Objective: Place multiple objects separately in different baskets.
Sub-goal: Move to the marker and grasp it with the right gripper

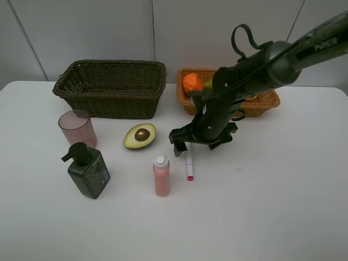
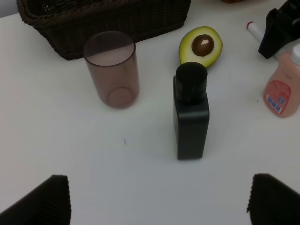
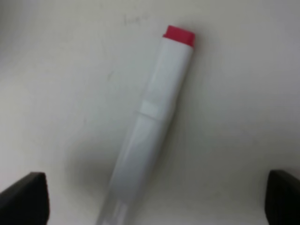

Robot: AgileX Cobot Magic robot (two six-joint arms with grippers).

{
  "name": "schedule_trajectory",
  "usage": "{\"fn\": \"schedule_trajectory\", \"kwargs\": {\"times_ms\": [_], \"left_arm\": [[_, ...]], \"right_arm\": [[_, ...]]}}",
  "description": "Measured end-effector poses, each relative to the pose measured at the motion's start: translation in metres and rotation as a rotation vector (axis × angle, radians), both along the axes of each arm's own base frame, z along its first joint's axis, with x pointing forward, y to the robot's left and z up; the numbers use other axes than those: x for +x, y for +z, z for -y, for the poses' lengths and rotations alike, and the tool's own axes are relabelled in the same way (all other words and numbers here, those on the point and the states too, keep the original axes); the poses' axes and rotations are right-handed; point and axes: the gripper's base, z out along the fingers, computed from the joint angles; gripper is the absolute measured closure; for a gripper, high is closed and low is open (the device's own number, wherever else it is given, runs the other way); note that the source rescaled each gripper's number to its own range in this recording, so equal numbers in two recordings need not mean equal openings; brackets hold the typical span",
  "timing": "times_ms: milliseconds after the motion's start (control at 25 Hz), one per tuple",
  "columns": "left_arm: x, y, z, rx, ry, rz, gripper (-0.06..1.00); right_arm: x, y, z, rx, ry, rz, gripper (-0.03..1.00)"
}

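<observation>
My right gripper (image 1: 199, 141) hangs open, low over the white marker (image 1: 190, 165), which lies flat on the table. In the right wrist view the marker (image 3: 152, 126) with its pink cap lies between the open fingertips (image 3: 23, 199). The avocado half (image 1: 140, 136), pink cup (image 1: 78, 128), dark green pump bottle (image 1: 88, 172) and small pink bottle (image 1: 161, 175) stand on the table. The orange (image 1: 192, 82) sits in the orange-tan basket (image 1: 267, 101); the arm hides most of the basket's other contents. My left gripper (image 2: 159, 206) is open and empty, short of the pump bottle (image 2: 191, 110).
The dark green-brown basket (image 1: 111, 87) stands at the back left, with nothing showing inside. The left wrist view also shows the cup (image 2: 111, 69), avocado (image 2: 200, 46), pink bottle (image 2: 283, 86) and marker tip (image 2: 254, 29). The white table's front edge is out of view.
</observation>
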Motion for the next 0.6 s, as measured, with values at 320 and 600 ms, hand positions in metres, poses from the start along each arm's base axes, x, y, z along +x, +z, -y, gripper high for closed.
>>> {"fn": "schedule_trajectory", "kwargs": {"times_ms": [320, 600], "left_arm": [[0.0000, 0.0000, 0.0000, 0.000, 0.000, 0.000, -0.06], [0.0000, 0.0000, 0.0000, 0.000, 0.000, 0.000, -0.06]], "right_arm": [[-0.0031, -0.0010, 0.0000, -0.055, 0.055, -0.008, 0.00], [-0.0060, -0.0021, 0.0056, -0.125, 0.096, -0.036, 0.05]]}}
